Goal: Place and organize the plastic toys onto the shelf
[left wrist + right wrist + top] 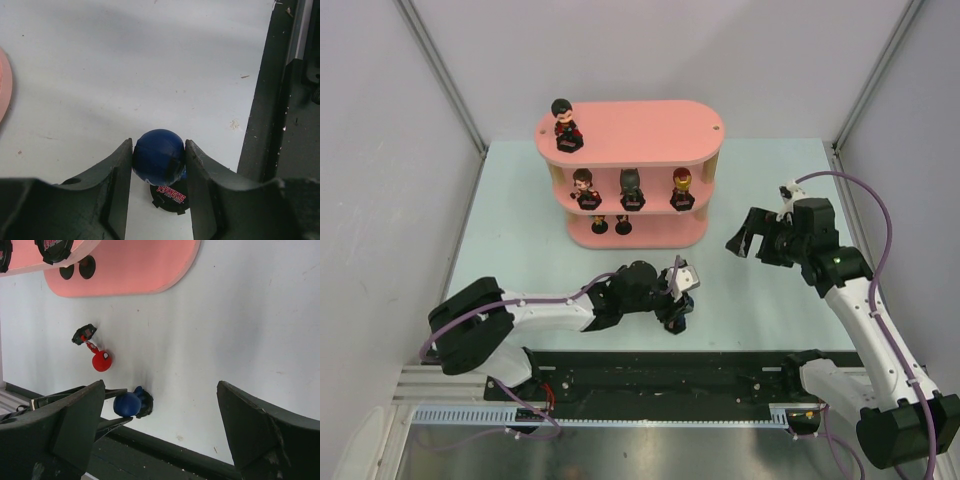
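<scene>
Watching, I see my left gripper [159,146] clenched on the blue-headed figurine [159,165] on the pale, scuffed table [520,230] before the shelf [640,130]; my right gripper [746,238] gapes near the shelf; white walls [380,150] surround.

We see a pink shelf [640,130] on a pale mint worktop [520,260]. The blue-headed toy [159,157] has a black base [170,197] with red and white lettering, and we find the red-headed toy [101,361] black-based too.

The pale blue-green table [520,220] carries the pink shelf [640,130] toward its back. Nearer the front edge a blue-headed figurine [159,157] stands on its black base. A red-headed figurine [101,361] lies tipped over between it and the shelf.
</scene>
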`<state>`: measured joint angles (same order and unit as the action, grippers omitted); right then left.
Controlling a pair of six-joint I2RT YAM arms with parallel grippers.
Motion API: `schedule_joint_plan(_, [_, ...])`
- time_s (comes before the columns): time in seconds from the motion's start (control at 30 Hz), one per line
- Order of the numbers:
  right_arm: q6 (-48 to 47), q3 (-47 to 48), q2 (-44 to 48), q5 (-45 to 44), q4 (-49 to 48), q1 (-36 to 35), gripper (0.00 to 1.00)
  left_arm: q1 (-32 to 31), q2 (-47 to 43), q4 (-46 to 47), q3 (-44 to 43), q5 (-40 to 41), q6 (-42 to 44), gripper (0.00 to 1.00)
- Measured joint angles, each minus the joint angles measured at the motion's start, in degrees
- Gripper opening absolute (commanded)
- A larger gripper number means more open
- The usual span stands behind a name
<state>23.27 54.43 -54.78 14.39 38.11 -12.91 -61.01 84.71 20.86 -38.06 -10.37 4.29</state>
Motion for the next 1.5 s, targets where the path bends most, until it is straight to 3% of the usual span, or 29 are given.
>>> schedule_joint_plan(0.37, [1.6, -0.2, 2.5, -6.3, -0.2, 0.4, 1.00, -0.7, -5.7, -3.1, -0.2, 0.2, -1.4, 0.00])
schedule_joint_plan(0.67, [4.0, -0.7, 4.9, -10.8, -0.7, 0.6, 1.00, -0.8, -14.4, -9.4, -5.2, 6.2, -2.9, 0.00])
schedule_joint_plan(0.83, [5.0, -0.7, 5.7, -12.6, -0.7, 0.6, 1.00, -0.8, -16.3, -16.5, -13.4, 14.1, -5.5, 0.01])
schedule_joint_plan(1.13, [10.9, -4.0, 9.2, -23.6, -3.8, 0.7, 1.00, -0.7, -16.3, -28.0, -37.2, 33.3, -7.9, 0.00])
schedule_joint_plan(1.33, [10.2, -6.4, 9.5, -28.1, -7.3, 0.7, 1.00, -0.3, -16.9, -31.1, -41.7, 39.2, -7.8, 0.00])
schedule_joint_plan(1.5, [8.6, -9.8, 9.8, -29.9, -9.9, 0.7, 1.00, 4.3, -15.1, -34.9, -46.0, 40.9, -8.4, 0.00])
